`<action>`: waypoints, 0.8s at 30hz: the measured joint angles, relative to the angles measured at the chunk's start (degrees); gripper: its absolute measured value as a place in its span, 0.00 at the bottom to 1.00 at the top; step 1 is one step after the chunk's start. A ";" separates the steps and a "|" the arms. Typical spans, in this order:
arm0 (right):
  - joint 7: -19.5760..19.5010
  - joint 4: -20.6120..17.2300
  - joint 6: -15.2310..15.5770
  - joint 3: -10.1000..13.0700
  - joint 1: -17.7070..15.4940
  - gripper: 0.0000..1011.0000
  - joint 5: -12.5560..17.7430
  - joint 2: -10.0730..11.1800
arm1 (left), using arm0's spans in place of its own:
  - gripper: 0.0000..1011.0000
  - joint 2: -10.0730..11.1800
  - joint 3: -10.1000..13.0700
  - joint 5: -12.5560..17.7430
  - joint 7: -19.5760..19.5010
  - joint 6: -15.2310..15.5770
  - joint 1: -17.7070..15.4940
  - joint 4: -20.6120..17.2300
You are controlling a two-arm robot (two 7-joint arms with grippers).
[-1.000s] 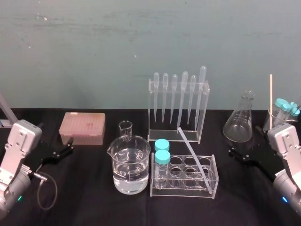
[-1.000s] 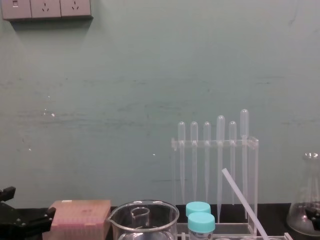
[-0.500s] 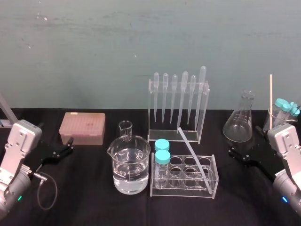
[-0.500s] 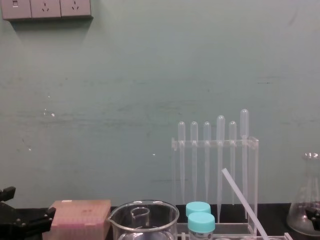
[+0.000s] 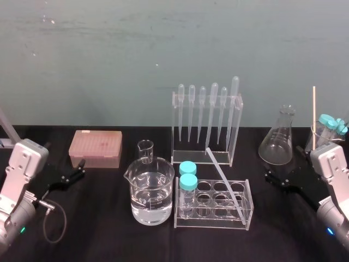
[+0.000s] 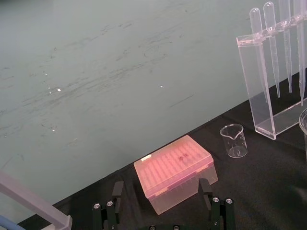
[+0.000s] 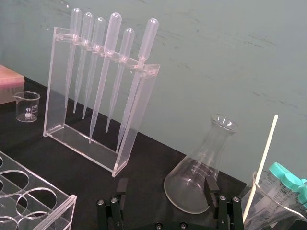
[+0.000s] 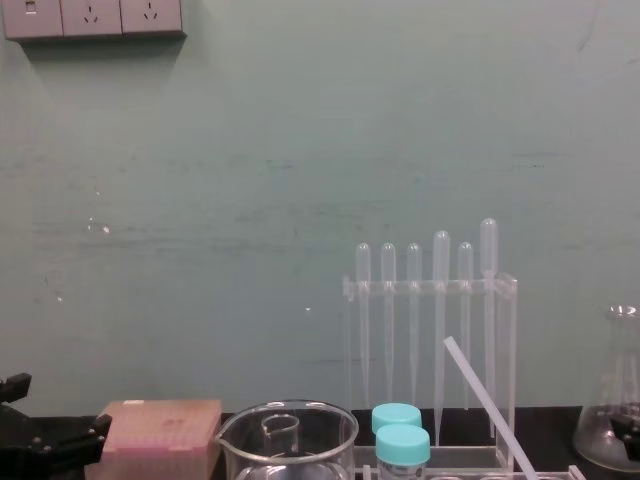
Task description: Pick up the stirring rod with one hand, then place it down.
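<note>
The black table [image 5: 109, 229] carries all the labware, and both arms sit at its outer edges. We find the left gripper [image 6: 161, 186] at the table's left side, low over the surface and facing the pink tip box [image 5: 95, 148]. Its jaws stand apart and hold nothing. We find the right gripper [image 7: 166, 184] at the right side, just in front of the conical flask [image 5: 277, 144]. Its jaws also stand apart and hold nothing.

At the centre rear, a clear pipette stand [image 5: 238, 131] holds six bulb-topped pipettes upright. In front of it lies the clear test-tube rack [image 5: 212, 222]. To the left of the rack, a large beaker [image 5: 150, 196] contains clear liquid.

The stirring rod [image 5: 223, 177] leans in the test-tube rack. Its lower end rests in a well at the rack's right side, and its upper end tilts back and to the left, towards the pipette stand. The rod is well apart from both grippers.

A small empty beaker [image 5: 145, 151] stands behind the large one. Two blue-capped tubes [image 5: 188, 182] stand upright at the rack's left end.
</note>
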 joint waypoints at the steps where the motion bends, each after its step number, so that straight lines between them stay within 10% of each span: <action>1: 0.00 0.00 0.00 0.00 0.00 0.99 0.00 0.00 | 0.99 0.00 0.00 0.00 0.00 0.00 0.00 0.00; 15: 0.01 0.00 0.00 0.01 0.00 0.99 -0.02 0.00 | 0.99 0.00 0.00 0.00 0.00 0.00 0.00 0.00; 24: -2.40 -0.79 -9.42 1.55 -1.51 0.99 -5.73 -0.17 | 0.99 0.00 0.00 0.00 0.00 0.00 0.00 0.00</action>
